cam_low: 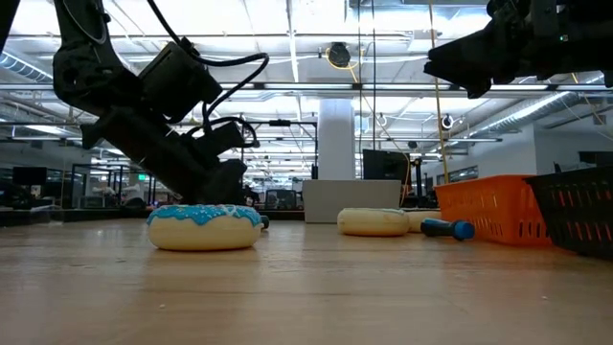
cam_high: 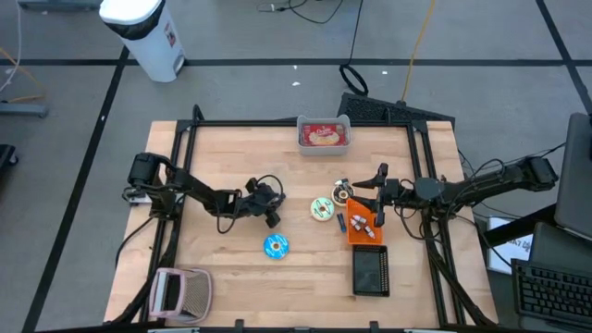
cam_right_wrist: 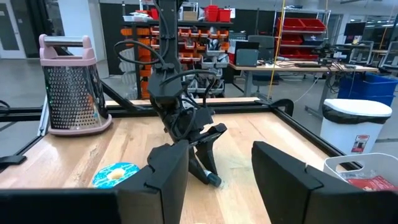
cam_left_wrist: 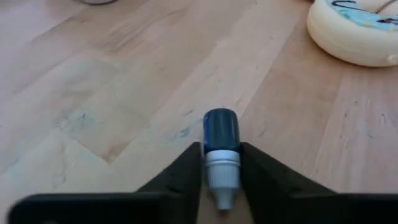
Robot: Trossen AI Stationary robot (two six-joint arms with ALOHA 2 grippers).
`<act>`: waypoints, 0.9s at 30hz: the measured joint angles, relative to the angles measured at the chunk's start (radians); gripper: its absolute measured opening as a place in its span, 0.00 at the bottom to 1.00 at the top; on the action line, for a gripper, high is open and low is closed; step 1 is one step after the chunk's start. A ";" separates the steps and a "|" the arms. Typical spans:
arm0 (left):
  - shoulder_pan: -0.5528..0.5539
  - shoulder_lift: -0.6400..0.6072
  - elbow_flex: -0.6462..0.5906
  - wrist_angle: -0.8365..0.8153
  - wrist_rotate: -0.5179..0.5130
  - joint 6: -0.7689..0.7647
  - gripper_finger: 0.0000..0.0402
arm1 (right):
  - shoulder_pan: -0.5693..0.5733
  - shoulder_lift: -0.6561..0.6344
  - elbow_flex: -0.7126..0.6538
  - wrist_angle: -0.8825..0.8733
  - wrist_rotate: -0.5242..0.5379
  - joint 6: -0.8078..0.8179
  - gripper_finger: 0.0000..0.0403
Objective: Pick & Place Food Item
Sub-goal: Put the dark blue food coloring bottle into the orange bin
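Observation:
A small blue cylinder with a white cap (cam_left_wrist: pixel 221 137) lies on the wooden table, left of centre. My left gripper (cam_left_wrist: pixel 221 152), also seen from above (cam_high: pixel 271 219), is down at the table and shut on it. A blue-iced donut (cam_high: pixel 276 246) rests flat just nearer than it. A mint-green-iced donut (cam_high: pixel 322 209) rests flat to its right. My right gripper (cam_high: pixel 379 196) hangs open above the table's right half, beside the orange basket (cam_high: pixel 363 227), and holds nothing. My left gripper pinches the white cap end (cam_left_wrist: pixel 222 169) of the cylinder between its two fingers (cam_left_wrist: pixel 193 163). The fingers slant down from the table's left and run along the cylinder. Its blue end sticks out past the fingertips. It lies on the table.
A black basket (cam_high: pixel 370 273) stands nearer than the orange one. A light grey bin of food (cam_high: pixel 324 134) sits at the far edge. A pink grater (cam_high: pixel 180 293) is at the near left corner. Another small blue item (cam_low: pixel 445 228) lies by the orange basket.

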 joint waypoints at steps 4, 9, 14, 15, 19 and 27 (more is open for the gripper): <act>0.001 -0.009 0.005 0.033 0.014 0.105 0.14 | 0.000 0.000 0.000 0.001 0.013 0.027 0.41; 0.001 -0.041 0.088 0.021 0.019 0.285 0.15 | 0.000 0.024 0.000 0.000 0.030 0.050 0.41; -0.014 -0.045 0.251 -0.121 -0.019 0.518 0.21 | 0.000 0.105 0.001 0.001 0.053 0.103 0.41; -0.018 -0.046 0.290 -0.154 -0.021 0.566 0.21 | -0.002 0.129 0.001 0.009 0.061 0.121 0.41; -0.038 -0.047 0.423 -0.282 -0.052 0.711 0.17 | -0.019 0.221 0.001 0.018 0.077 0.200 0.41; -0.090 -0.047 0.563 -0.331 -0.126 0.936 0.19 | -0.073 0.378 0.001 0.163 -0.013 0.450 0.43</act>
